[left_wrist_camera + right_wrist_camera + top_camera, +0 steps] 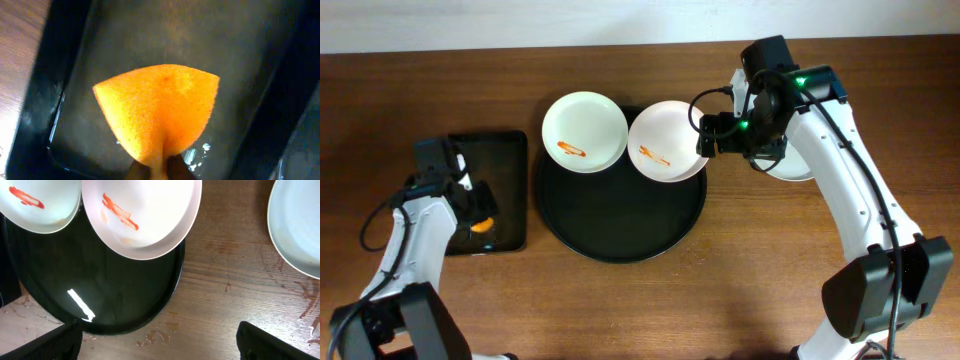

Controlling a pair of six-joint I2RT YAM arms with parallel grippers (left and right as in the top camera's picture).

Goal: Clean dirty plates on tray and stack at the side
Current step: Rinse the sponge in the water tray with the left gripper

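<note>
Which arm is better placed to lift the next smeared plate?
Right: the right gripper is open beside the nearer smeared plate, while the left gripper is shut on the sponge over the small tray.

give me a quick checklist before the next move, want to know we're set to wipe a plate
1. Sponge in the left pincer: ok, pinched at its lower edge above the small tray.
2. Right pincer free: ok, wide open and empty.
3. Right pincer holding a plate to wipe: not ok, it grips nothing.
4. Plates on the round tray clean: not ok, left plate and right plate both carry orange smears.
5. Right plate reachable: ok, it overhangs the tray's rim near the right pincer.
6. Third plate on the table clean: cannot tell, only partly in view.
</note>
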